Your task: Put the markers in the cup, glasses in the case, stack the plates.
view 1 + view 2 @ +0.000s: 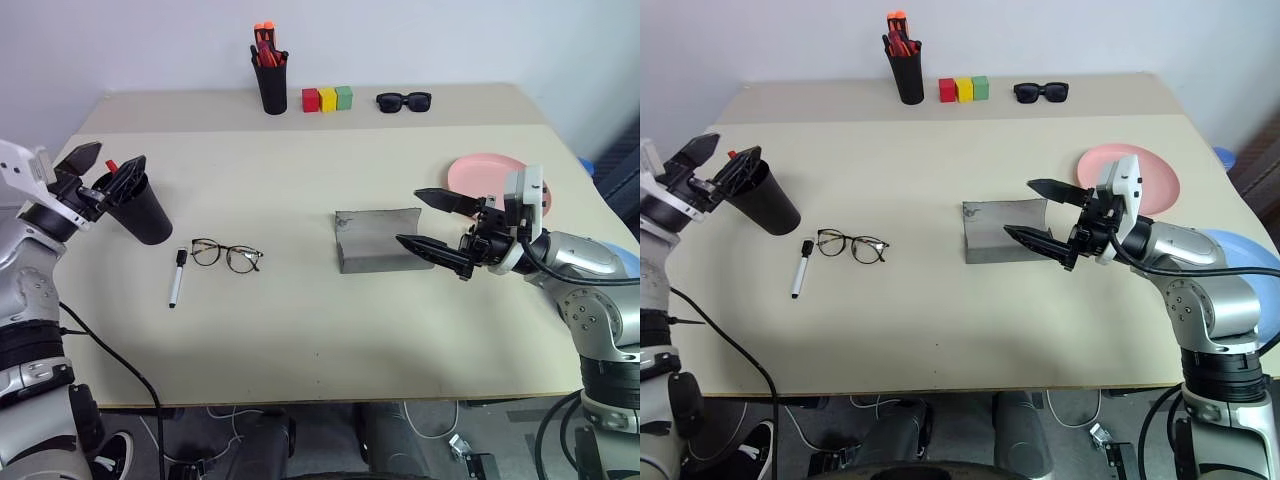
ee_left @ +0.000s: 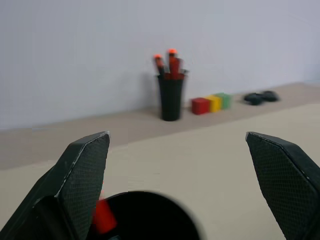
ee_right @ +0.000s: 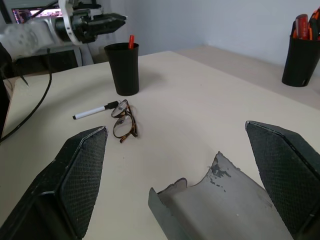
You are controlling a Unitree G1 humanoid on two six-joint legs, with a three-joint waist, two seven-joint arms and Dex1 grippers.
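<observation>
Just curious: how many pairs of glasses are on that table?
2: wire-rimmed glasses lie near the white pen; dark sunglasses sit at the far edge beside colored blocks.

By the left fingers (image 1: 82, 156) stands a plain black cup (image 1: 143, 213) with a red-tipped marker (image 3: 131, 41) inside. The white marker (image 1: 176, 279) has a black cap. The glasses (image 1: 226, 255) have thin dark frames. Between the right fingers (image 1: 447, 201) lies the matte grey case (image 1: 377, 239); beyond them, a salmon pink plate (image 1: 1156, 172). The table (image 1: 300, 340) is pale cream.

Lab: busy table (image 1: 300, 330), plain wall (image 1: 150, 40).
</observation>
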